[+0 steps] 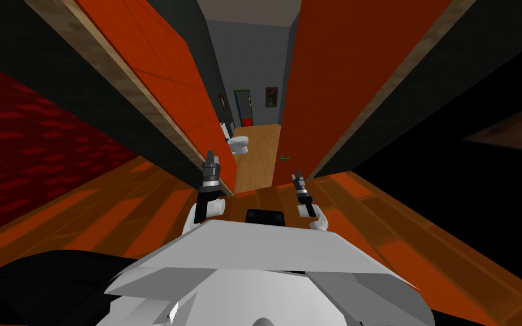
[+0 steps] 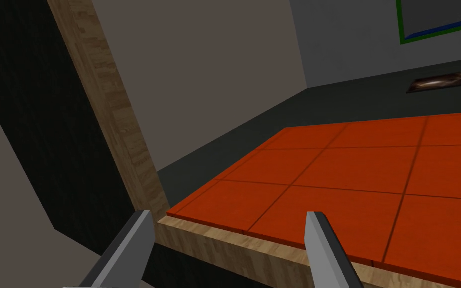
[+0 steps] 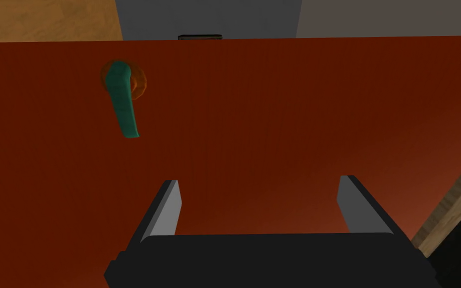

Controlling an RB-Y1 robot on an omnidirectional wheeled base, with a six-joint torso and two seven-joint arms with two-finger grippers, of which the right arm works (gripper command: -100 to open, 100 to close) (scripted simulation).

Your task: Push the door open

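The right gripper (image 3: 257,181) is wide open and empty, facing the orange door (image 3: 284,115), with the green handle (image 3: 123,102) near its finger. The left gripper (image 2: 229,214) is also open and empty, by the wooden frame (image 2: 124,150).

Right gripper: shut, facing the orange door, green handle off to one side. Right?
No. The right gripper is open, fingers well apart, per the right wrist view. It faces the orange door, green handle off to one side.

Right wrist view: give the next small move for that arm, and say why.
Probably press the right gripper forward against the orange door, beside the green handle: its open fingers face the door squarely, and the gap toward the toilet looks narrow.
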